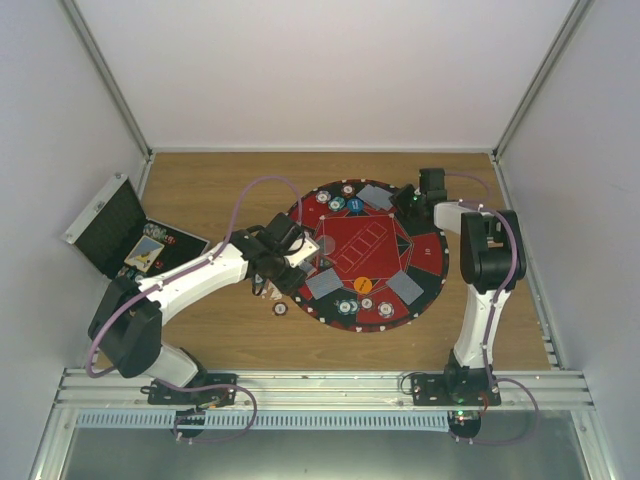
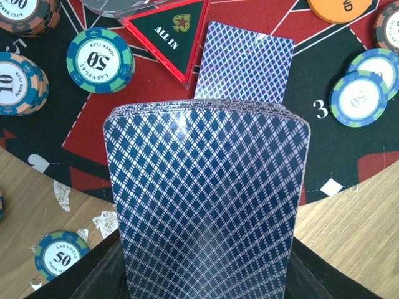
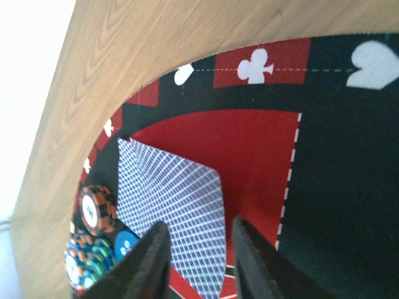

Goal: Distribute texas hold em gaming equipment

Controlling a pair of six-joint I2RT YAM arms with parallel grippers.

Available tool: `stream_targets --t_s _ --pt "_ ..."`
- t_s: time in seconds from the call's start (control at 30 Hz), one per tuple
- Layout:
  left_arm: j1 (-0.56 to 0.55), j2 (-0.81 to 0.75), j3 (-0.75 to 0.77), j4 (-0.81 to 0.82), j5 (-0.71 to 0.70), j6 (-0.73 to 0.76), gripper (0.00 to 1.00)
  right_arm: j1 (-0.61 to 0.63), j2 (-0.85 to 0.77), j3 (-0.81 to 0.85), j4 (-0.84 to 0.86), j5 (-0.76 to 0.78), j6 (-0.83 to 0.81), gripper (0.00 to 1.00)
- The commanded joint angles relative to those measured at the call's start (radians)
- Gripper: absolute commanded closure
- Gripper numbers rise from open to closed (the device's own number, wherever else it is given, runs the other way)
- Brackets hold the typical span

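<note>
My left gripper (image 1: 298, 260) is part open around a deck of blue-backed cards (image 2: 206, 199) and holds it over the left edge of the round mat (image 1: 428, 252); its fingers are hidden under the deck. One card (image 2: 244, 61) lies on the mat just beyond the deck. My right gripper (image 3: 198, 261) is open and empty, its fingers (image 3: 149, 265) just above a face-down card (image 3: 171, 199) at the mat's far side (image 1: 375, 196). Chip stacks (image 3: 95, 208) and a blue disc (image 3: 124, 244) lie left of that card. An orange disc (image 1: 360, 285) lies on the mat.
A triangular "ALL IN" marker (image 2: 167, 34) and 50 and 10 chips (image 2: 100, 60) lie near the deck. One 50 chip (image 2: 60, 254) lies on the wood off the mat. The open black case (image 1: 120, 235) stands at the left. More cards (image 1: 405, 287) and chips (image 1: 347, 307) lie at the mat's near side.
</note>
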Motion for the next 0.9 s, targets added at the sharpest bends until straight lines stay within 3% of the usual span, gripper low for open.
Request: stream_targets --t_s 0.0,0.13,0.27,0.37,0.5,0.63,0.77,0.8,0.87 --pt "0.007 -0.035 0.001 0.028 -0.015 0.000 0.48 0.000 -0.037 0.018 -0.054 0.075 -0.022 0.61" --pt "0.006 -0.038 0.003 0.027 -0.019 0.004 0.48 -0.018 -0.117 -0.027 -0.063 0.120 -0.045 0.37" --pt "0.006 -0.034 0.019 0.025 -0.015 0.013 0.48 -0.040 -0.206 -0.026 -0.132 0.144 -0.155 0.25" --pt "0.003 -0.026 0.039 0.026 0.004 0.024 0.48 -0.043 -0.274 -0.001 -0.201 0.078 -0.320 0.19" --pt "-0.010 -0.002 0.063 0.034 0.029 0.032 0.48 -0.036 -0.332 0.042 -0.379 -0.136 -0.562 0.15" --pt "-0.029 0.026 0.074 0.043 0.034 0.041 0.48 -0.004 -0.377 0.005 -0.559 -0.340 -0.668 0.14" --pt "-0.057 0.048 0.081 0.045 0.036 0.050 0.47 0.084 -0.381 -0.007 -0.709 -0.450 -0.732 0.14" --pt "-0.070 0.059 0.081 0.041 0.038 0.054 0.48 0.159 -0.329 0.026 -0.798 -0.562 -0.781 0.14" --pt "-0.078 0.059 0.081 0.041 0.040 0.055 0.48 0.217 -0.286 0.046 -0.846 -0.632 -0.818 0.15"
